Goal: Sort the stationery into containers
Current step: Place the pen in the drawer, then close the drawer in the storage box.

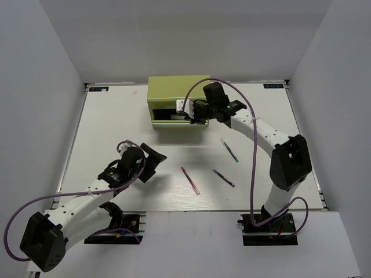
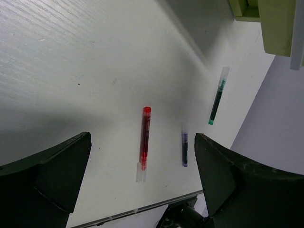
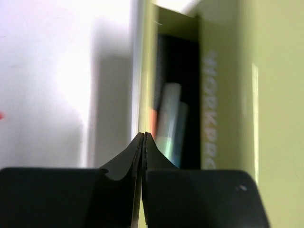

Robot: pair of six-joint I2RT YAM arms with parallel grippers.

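The yellow-green chest (image 1: 177, 92) stands at the back of the table with its lower drawer (image 1: 168, 122) pulled out. My right gripper (image 1: 197, 116) is at the drawer's right front; in the right wrist view it (image 3: 144, 137) is shut and empty. Inside the drawer lie an orange marker (image 3: 153, 122) and light blue and teal ones (image 3: 170, 118). A red-white pen (image 1: 190, 180), a dark purple pen (image 1: 224, 178) and a dark teal pen (image 1: 229, 149) lie on the table. My left gripper (image 1: 154, 160) is open and empty, left of the red pen (image 2: 144, 137).
Pale lettering (image 3: 209, 109) runs along the chest's front. The left wrist view also shows the purple pen (image 2: 185, 149), the teal pen (image 2: 217, 97) and the chest's corner (image 2: 273, 23). White walls enclose the table; its near edge (image 2: 137, 209) is close in front of the red pen.
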